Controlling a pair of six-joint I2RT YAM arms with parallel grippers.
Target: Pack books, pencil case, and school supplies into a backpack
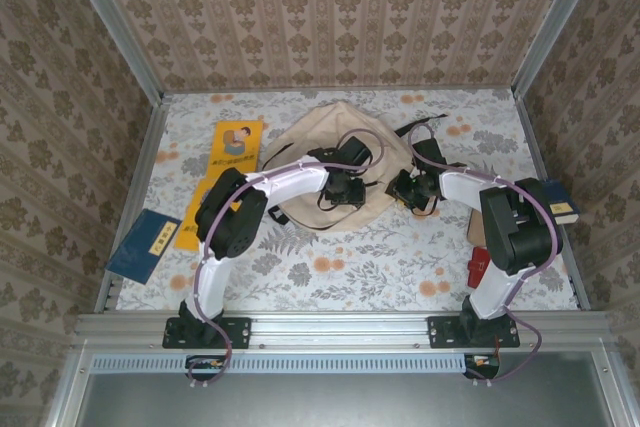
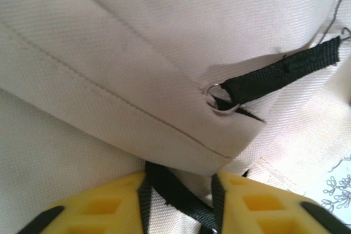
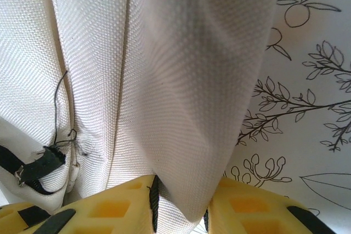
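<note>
Straddling with left gripper (image 2: 180,182) a strap (image 2: 189,209) and with right gripper (image 3: 184,182) a fold (image 3: 181,108), with backpack (image 1: 300,142) spread (presumably readying its mouth for books (image 1: 237,147) lying alongside).

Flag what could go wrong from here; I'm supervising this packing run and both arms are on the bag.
1. The right tool is still open around only a thin fold of the backpack; the fabric may slip out if it lifts.
2. A black strap lies between the fingers of the left tool and could snag when that arm pulls away.
</note>
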